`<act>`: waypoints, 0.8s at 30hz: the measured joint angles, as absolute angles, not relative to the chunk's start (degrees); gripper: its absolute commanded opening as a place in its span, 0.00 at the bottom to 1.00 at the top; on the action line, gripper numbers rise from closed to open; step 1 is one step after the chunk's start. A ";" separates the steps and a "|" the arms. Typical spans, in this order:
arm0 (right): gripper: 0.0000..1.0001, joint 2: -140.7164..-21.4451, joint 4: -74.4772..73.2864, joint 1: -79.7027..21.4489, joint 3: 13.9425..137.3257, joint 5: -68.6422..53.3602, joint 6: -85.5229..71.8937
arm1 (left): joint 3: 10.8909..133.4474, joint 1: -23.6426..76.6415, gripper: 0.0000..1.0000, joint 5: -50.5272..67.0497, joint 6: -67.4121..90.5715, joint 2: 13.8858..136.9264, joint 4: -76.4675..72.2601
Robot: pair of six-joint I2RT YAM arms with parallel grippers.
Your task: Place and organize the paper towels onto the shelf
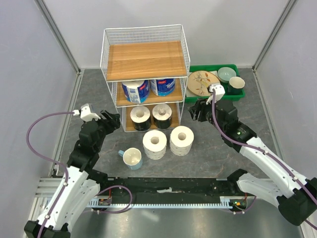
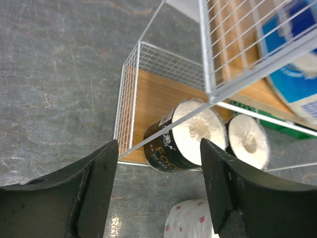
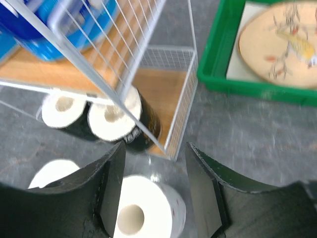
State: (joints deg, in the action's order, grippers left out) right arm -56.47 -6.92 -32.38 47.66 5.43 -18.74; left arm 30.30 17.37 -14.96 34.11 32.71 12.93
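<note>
Top external: white wire-mesh shelf (image 1: pixel 146 60).

White shells cover the lower links of the left arm (image 1: pixel 74 186) and right arm (image 1: pixel 270 161); upper links and joints are black; a purple cable (image 1: pixel 28 134) loops off each; a white camera block (image 1: pixel 88 113) tops each wrist; the left gripper (image 2: pixel 158 143) has broad, matte black fingers (image 2: pixel 91 193).

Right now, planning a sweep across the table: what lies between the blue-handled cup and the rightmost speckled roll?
The other speckled roll stands between the cup and the rightmost roll, seen in the top view.
</note>
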 measured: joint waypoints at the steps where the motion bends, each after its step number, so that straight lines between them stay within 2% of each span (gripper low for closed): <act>1: 0.62 -56.01 -8.78 -32.38 47.68 5.41 -19.38 | 30.65 17.37 0.76 -14.94 34.20 31.73 13.72; 7: 0.67 -56.73 -19.86 -32.38 47.62 3.60 -23.38 | 31.77 17.37 0.76 -14.96 34.54 29.34 17.69; 12: 0.68 -57.47 -24.82 -32.38 47.59 1.26 -25.10 | 31.77 17.37 0.76 -14.96 34.92 28.80 19.97; 24: 0.66 -65.36 -23.70 -32.29 44.01 -3.97 -28.97 | 31.79 17.37 0.76 -15.20 35.00 28.71 21.32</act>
